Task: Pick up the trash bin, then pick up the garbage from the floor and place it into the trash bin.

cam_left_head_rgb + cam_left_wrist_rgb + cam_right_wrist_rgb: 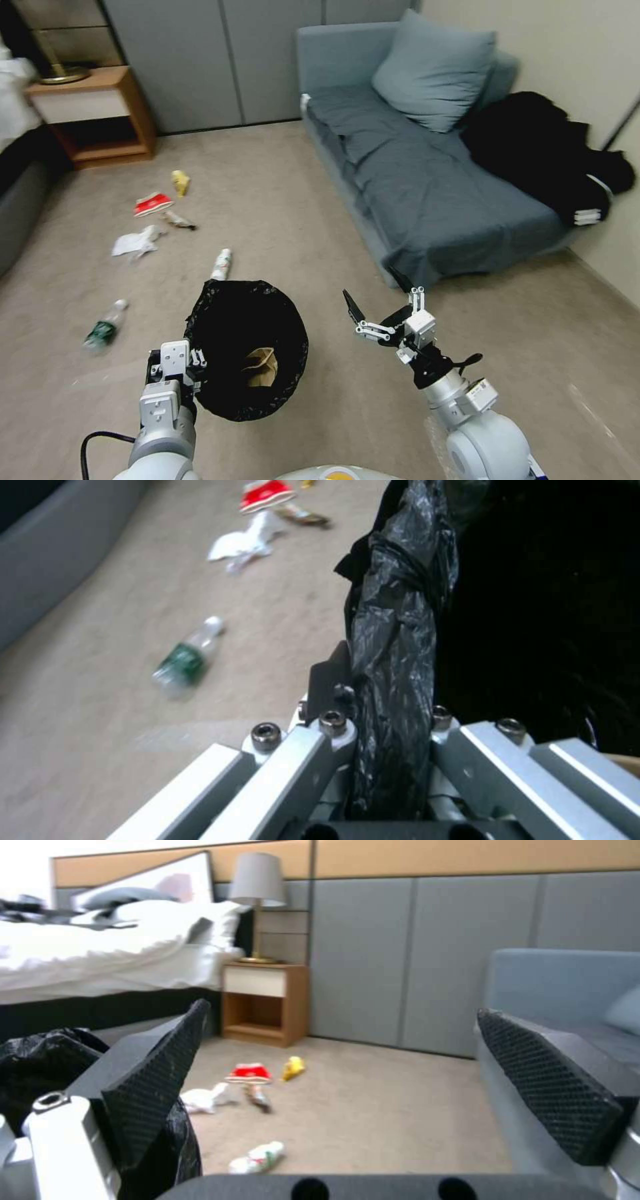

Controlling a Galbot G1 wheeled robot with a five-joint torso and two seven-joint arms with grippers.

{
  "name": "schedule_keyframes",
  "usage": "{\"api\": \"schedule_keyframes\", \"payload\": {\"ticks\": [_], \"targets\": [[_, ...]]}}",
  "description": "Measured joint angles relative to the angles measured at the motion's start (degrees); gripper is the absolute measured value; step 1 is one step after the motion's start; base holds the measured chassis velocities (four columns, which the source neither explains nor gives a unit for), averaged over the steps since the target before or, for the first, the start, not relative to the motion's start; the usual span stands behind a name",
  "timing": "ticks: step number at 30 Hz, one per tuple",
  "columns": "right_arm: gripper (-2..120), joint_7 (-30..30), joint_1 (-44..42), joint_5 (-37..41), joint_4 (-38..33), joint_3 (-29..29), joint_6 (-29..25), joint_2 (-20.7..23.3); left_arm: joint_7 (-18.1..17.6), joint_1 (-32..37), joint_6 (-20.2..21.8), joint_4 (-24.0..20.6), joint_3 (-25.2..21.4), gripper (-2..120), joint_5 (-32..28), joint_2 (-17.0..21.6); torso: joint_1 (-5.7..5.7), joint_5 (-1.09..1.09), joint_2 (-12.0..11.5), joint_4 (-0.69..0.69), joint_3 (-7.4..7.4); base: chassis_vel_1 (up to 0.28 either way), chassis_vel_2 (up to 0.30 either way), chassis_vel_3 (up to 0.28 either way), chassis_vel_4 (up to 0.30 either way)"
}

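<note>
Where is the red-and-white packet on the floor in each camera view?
Head view: the flat red-and-white packet lies on the carpet at upper left, before the wooden nightstand.
Left wrist view: at the top edge, above the crumpled white tissue.
Right wrist view: mid-floor, beside the tissue.
Shared landmark: the tissue.

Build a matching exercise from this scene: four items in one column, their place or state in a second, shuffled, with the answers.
Items
1. brown paper bag
2. green-labelled clear bottle
3. left gripper
4. right gripper

Places or states
A. open, holding nothing, raised to the right of the trash bin
B. lying on the carpet to the left of the bin
C. inside the bin, on the black liner
D. shut on the bin's rim

Pairs: 1-C, 2-B, 3-D, 4-A
</note>
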State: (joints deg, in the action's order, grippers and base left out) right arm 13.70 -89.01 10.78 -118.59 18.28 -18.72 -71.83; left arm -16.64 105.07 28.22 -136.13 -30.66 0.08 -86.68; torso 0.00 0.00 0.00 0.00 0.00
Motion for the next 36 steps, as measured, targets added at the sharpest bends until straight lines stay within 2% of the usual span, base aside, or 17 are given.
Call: {"api": "schedule_keyframes", "payload": {"ticks": [25, 32, 36], "targets": [[98, 0.20, 0.06, -0.06, -0.10, 0.27, 0.11, -0.33, -0.09, -0.20, -0.53, 0.05, 0.02, 2, -0.03, -0.15, 0.00, 0.00, 0.00, 0.02, 0.00, 0.126, 0.122, 0.121, 0.126], [98, 0.33, 0.02, 0.02, -0.13, 0.44, 0.05, -0.45, -0.12, -0.27, -0.54, 0.23, 0.20, 2, 0.04, -0.22, 0.00, 0.00, 0.01, -0.02, 0.00, 0.016, 0.020, 0.032, 0.020], [98, 0.35, -0.02, 0.08, -0.21, 0.74, -0.03, -0.55, -0.12, -0.26, -0.54, 0.23, 0.21, 2, 0.10, -0.23, 0.00, 0.00, 0.01, 0.00, 0.00, 0.000, 0.000, 0.000, 0.000]]}}
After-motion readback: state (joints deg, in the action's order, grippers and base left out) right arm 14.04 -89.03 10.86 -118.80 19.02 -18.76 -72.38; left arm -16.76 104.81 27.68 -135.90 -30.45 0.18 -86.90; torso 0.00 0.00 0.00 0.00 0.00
